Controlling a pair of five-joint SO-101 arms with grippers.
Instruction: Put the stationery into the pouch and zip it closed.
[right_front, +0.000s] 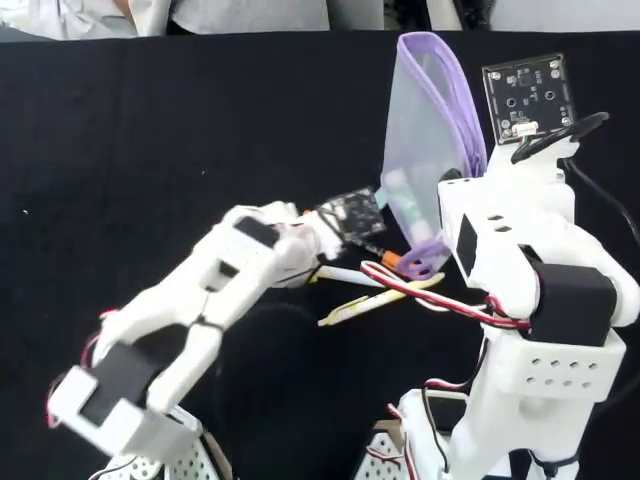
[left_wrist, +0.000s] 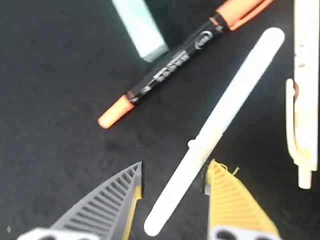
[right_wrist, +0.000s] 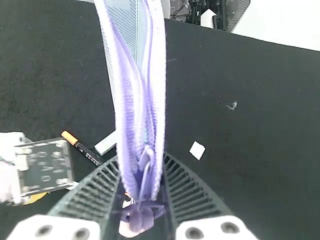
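Note:
My right gripper (right_wrist: 142, 167) is shut on the zipper end of a translucent purple pouch (right_wrist: 135, 75), which stands upright off the table (right_front: 430, 140). My left gripper (left_wrist: 175, 167) hangs open just above the table, one grey and one yellow finger on either side of a white pen (left_wrist: 220, 120). Beyond it lie a black marker with orange ends (left_wrist: 175, 60), a pale green eraser (left_wrist: 141, 27) and a cream pen (left_wrist: 302, 90). In the high view the pens (right_front: 375, 300) lie between the two arms, below the pouch.
The table is covered in black cloth (right_front: 150, 130). A small white scrap (right_wrist: 197, 150) lies on it beside the pouch. The left arm's camera board (right_wrist: 42, 167) sits close to the pouch's lower end. Red and white cables (right_front: 440, 300) run across the pens.

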